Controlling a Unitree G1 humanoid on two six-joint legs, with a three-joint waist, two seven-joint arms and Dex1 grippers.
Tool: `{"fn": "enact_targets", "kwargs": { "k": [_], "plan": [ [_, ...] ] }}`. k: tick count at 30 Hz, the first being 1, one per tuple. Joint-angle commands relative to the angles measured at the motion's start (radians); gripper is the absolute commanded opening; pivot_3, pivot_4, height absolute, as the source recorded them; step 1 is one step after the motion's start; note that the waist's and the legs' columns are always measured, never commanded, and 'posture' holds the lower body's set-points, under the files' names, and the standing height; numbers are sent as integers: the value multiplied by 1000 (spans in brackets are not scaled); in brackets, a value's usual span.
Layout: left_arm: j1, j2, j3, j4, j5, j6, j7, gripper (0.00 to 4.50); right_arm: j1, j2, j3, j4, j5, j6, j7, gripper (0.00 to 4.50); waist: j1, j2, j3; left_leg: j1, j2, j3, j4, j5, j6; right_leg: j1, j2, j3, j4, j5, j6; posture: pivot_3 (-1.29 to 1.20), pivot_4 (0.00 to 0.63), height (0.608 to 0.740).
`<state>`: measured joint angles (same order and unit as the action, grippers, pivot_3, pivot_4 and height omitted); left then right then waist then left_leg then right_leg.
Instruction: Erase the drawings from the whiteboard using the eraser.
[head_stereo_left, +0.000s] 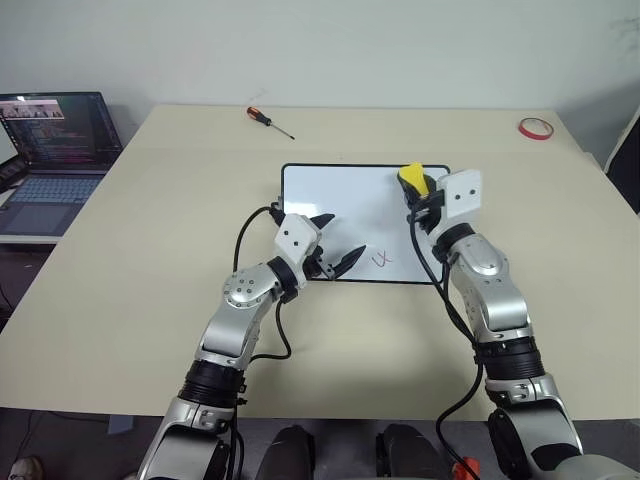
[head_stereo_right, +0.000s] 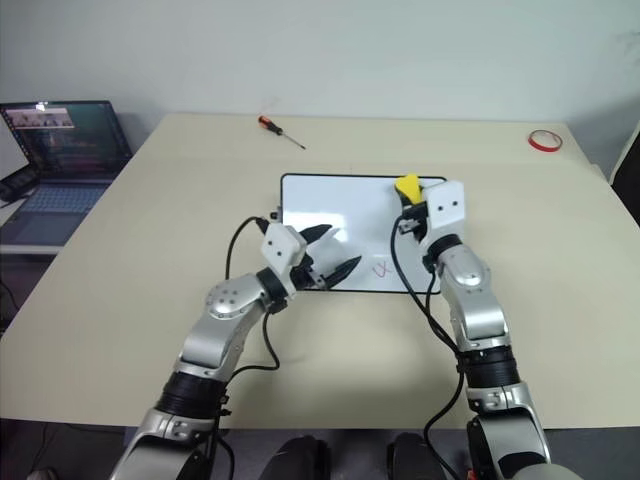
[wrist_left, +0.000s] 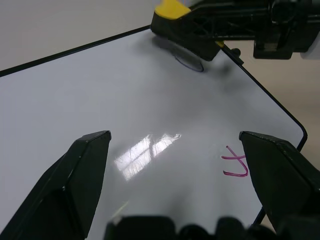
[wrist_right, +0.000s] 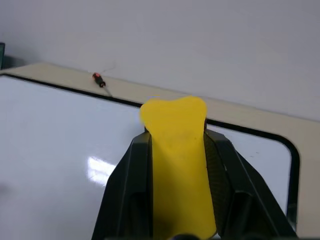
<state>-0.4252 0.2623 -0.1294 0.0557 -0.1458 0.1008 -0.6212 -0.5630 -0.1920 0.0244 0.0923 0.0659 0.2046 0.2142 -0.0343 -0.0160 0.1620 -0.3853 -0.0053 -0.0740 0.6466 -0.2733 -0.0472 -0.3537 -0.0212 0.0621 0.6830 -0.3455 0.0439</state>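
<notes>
Left gripper (head_stereo_left: 335, 258): fingers spread, empty, over board's near edge.
Right gripper (head_stereo_left: 418, 188): clenched on eraser (wrist_right: 177, 150), above board's far right corner.
Board (head_stereo_left: 340, 195): mid-table.
Writing: red x-like squiggle (wrist_left: 236, 165) near front edge; dark curve (wrist_left: 189, 63) beneath eraser; no legible text.

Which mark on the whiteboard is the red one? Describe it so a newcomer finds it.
Start at the whiteboard in the middle of the beige table. Near its front edge, between the two grippers, sits the red x-like squiggle. It is the only red mark; the other scribble is dark.
</notes>
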Motion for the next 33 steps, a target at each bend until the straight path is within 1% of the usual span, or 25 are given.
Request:
{"fn": "enact_targets", "kwargs": {
  "k": [1,6,11,18,25,27,29,33],
  "plan": [
    [-13,4,13,-50,-2,-7,9,4500,-33,-15,9,16,-31,8,2,1065,0,0,0,0,0,0,0,0,0,0,0,0,0,0,0,0,150,740],
    [-18,-2,11,-54,-1,-5,18,4500,-33,-25,18,45,-56,52,-1,1065,0,0,0,0,0,0,0,0,0,0,0,0,1,0,0,0,150,740],
    [-20,-9,4,-62,-3,-4,27,4500,9,-43,40,-4,-76,110,17,1065,1,0,0,1,0,0,2,0,0,1,0,0,4,0,0,0,150,740],
    [-9,-15,3,-68,-6,-5,28,4500,170,-117,57,-153,-95,216,68,1065,3,-1,-1,1,0,-1,3,0,0,2,0,1,5,0,0,0,150,740],
    [-3,-22,2,-70,-8,-4,27,4500,291,-176,25,-261,-89,298,83,1065,4,-1,-1,4,-1,-3,5,0,0,6,0,0,6,0,0,0,150,740],
    [-6,-25,1,-64,-8,-6,25,4500,296,-177,17,-276,-86,303,83,1065,3,-1,-1,5,-1,-3,6,0,0,6,0,0,7,0,0,0,150,740],
    [-12,-28,-1,-55,-6,-10,23,4500,275,-155,4,-278,-69,285,76,1065,4,-1,-1,4,-1,-3,8,0,0,6,1,-1,8,0,0,0,150,740],
    [-24,-32,0,-41,-6,-14,20,4500,196,-104,-6,-246,-48,183,62,1065,0,-1,0,4,-1,-4,10,0,0,7,1,-1,9,1,1,0,150,740]
  ]
}}
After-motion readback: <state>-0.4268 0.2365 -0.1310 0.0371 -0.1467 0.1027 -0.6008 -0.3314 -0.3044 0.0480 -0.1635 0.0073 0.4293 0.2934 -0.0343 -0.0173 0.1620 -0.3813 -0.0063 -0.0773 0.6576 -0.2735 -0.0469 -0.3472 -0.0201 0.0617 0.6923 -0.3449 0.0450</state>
